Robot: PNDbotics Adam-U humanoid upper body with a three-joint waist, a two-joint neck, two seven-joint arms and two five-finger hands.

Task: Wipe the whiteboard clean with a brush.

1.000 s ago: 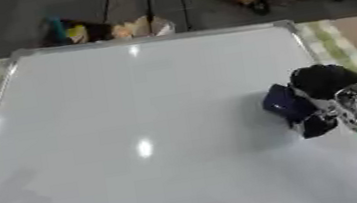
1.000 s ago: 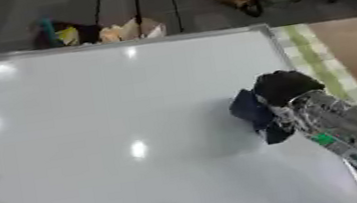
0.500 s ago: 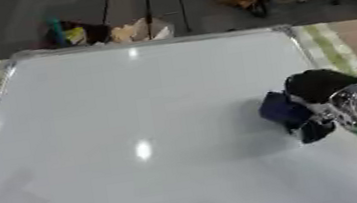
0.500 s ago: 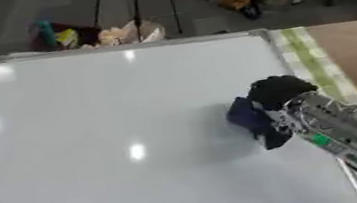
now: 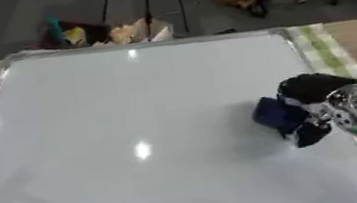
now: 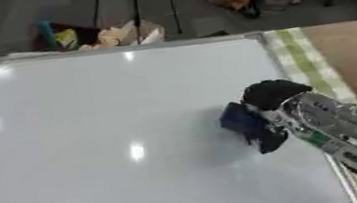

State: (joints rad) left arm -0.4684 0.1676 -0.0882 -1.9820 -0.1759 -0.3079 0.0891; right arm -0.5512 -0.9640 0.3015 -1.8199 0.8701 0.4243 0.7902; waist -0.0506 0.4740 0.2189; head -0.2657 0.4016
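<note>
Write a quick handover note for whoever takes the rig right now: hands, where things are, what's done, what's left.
Right hand: curled round the dark blue brush, which rests on the whiteboard near its right edge.
Left hand: not in view.
Done: no clear marks show on the board; only glare spots and a faint smudge at the lower left.
Left: probably a pass over that lower-left area, then set the brush down.

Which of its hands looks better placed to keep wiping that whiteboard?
The right hand. Its fingers are curled round the dark blue brush, which sits on the whiteboard near its right edge. The left hand is hardly in view, only a dark speck at the left edge, so it looks far less ready.
</note>
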